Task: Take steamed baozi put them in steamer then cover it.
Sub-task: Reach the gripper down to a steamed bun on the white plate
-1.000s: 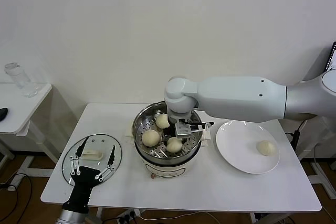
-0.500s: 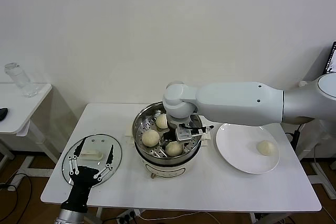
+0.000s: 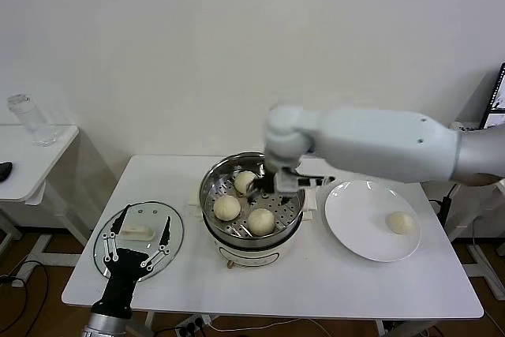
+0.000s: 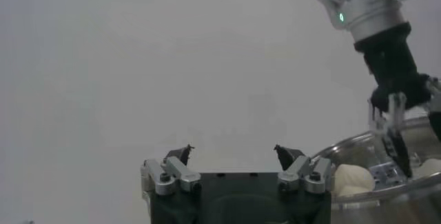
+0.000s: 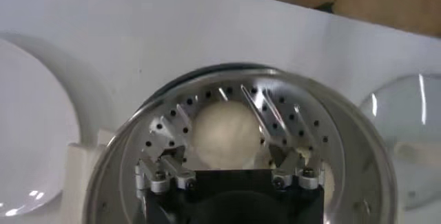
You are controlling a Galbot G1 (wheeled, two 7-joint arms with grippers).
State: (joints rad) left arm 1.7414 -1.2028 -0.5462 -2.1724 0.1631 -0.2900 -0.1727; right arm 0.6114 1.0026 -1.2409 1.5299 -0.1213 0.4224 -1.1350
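The steamer [image 3: 211, 185] stands mid-table with three steamed baozi on its perforated tray: one at the back [image 3: 245, 181], one at the left [image 3: 226, 207], one at the front [image 3: 261, 220]. A fourth baozi [image 3: 401, 222] lies on the white plate [image 3: 355, 219]. My right gripper [image 3: 270, 184] hangs open just above the steamer's back half, holding nothing. In the right wrist view its open gripper [image 5: 226, 151] is straight above a baozi [image 5: 224, 127]. My left gripper [image 3: 143, 231] stands open over the glass lid [image 3: 106, 234]. The left gripper [image 4: 233, 151] is also seen empty in its own wrist view.
The plate sits right of the steamer. The glass lid lies at the table's front left corner. A side table [image 3: 31, 159] with a clear jar [image 3: 28, 118] stands farther left. The wall is close behind.
My right gripper opened and left a baozi at the front of the steamer tray. It then rose and shifted back and right. The left arm stayed put.
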